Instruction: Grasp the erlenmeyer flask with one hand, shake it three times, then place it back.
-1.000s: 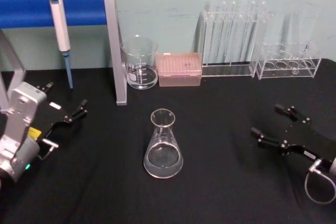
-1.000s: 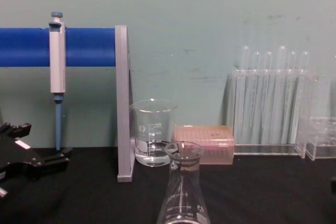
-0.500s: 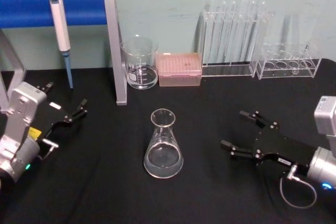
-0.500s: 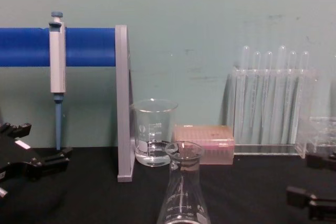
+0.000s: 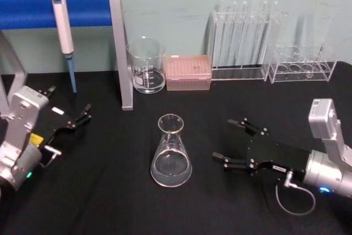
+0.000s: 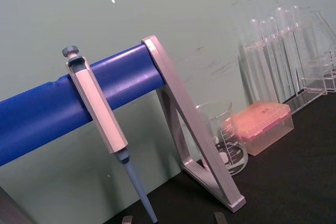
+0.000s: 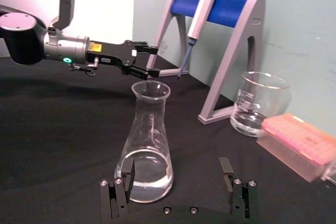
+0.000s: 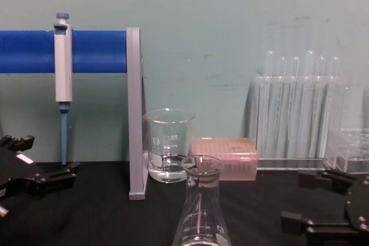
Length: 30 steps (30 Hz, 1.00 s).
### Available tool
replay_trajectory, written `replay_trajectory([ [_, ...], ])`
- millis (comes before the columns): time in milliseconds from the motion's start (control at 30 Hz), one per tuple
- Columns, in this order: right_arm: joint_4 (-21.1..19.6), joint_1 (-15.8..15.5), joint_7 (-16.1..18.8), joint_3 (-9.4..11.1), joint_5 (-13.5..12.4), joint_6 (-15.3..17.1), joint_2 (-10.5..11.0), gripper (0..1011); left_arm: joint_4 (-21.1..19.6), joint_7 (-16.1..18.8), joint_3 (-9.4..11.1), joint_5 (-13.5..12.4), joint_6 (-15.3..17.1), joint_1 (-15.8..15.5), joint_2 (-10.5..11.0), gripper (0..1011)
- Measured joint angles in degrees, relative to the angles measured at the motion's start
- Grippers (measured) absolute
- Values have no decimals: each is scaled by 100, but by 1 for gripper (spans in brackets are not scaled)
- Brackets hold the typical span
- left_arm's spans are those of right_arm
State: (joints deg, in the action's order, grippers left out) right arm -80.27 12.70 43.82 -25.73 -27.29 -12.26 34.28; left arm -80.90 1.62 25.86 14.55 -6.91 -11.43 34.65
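Observation:
The erlenmeyer flask [image 5: 171, 155] stands upright on the black table a little left of centre, with a little clear liquid in its base; it also shows in the chest view [image 8: 202, 211] and the right wrist view [image 7: 147, 145]. My right gripper [image 5: 223, 139] is open just right of the flask, fingers pointing at it and apart from the glass. In the right wrist view the flask stands ahead of the right gripper [image 7: 177, 169], nearer one finger than the other. My left gripper [image 5: 69, 100] rests open at the far left, away from the flask.
A blue-barred stand [image 5: 120, 53] holding a pipette [image 5: 63, 26] stands at the back left. Beside it are a glass beaker [image 5: 146, 65], a pink tip box [image 5: 188, 72] and two clear test-tube racks [image 5: 242, 37] [image 5: 301, 61] along the back.
My right gripper has moved left across the table, from the far right edge to just beside the flask. The left arm and the flask have not moved.

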Motion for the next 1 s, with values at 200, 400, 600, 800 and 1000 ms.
replay_trajectory([
  [200,219,233,190,-142,-25,-16,-137,1000,0,0,0,0,0,0,0,1001],
  [400,425,455,362,-295,-63,-42,-278,1000,0,0,0,0,0,0,0,1001],
  [600,632,666,513,-444,-105,-54,-414,1000,0,0,0,0,0,0,0,1001],
  [800,895,898,626,-584,-128,-61,-574,1000,0,0,0,0,0,0,0,1001],
  [1000,1072,1065,702,-693,-156,-60,-691,1000,0,0,0,0,0,0,0,1001],
])
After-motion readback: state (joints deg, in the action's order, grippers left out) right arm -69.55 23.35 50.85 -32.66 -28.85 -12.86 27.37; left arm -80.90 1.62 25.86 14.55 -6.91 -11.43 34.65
